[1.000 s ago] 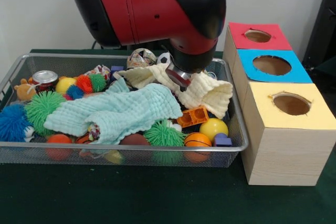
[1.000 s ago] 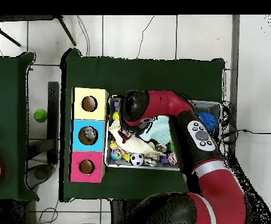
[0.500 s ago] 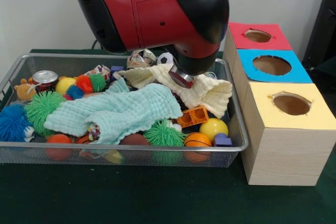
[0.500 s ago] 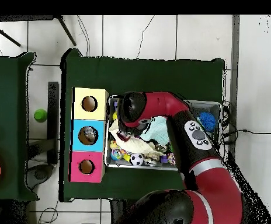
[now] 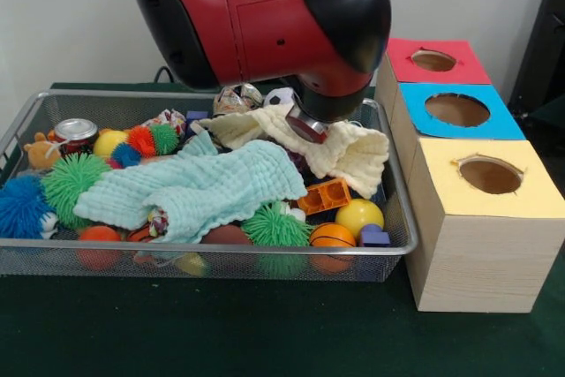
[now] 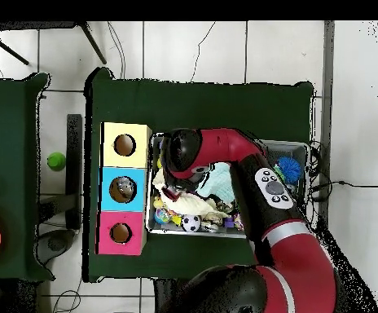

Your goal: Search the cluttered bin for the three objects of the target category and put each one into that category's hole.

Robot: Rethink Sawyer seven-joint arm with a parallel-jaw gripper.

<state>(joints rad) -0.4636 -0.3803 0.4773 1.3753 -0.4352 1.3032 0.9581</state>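
Hanging low over the wire bin (image 5: 18, 130), the red arm (image 5: 265, 15) has its gripper (image 5: 307, 126) down on the cream cloth (image 5: 353, 154) near the bin's end beside the boxes; I cannot tell how it is set. A mint cloth (image 5: 194, 187) covers the middle. Balls such as the yellow ball (image 5: 359, 215) and basketball (image 5: 333, 235) lie at that end's front corner. The three-hole box (image 5: 468, 218) stands just beside.

plain white wall (image 5: 62, 24) sitting behind everything, dark green cloth covering the table (image 5: 221, 333), white tiled floor (image 6: 192, 49) showing all round, second green table (image 6: 9, 179) standing off to one side, cables trailing across the floor
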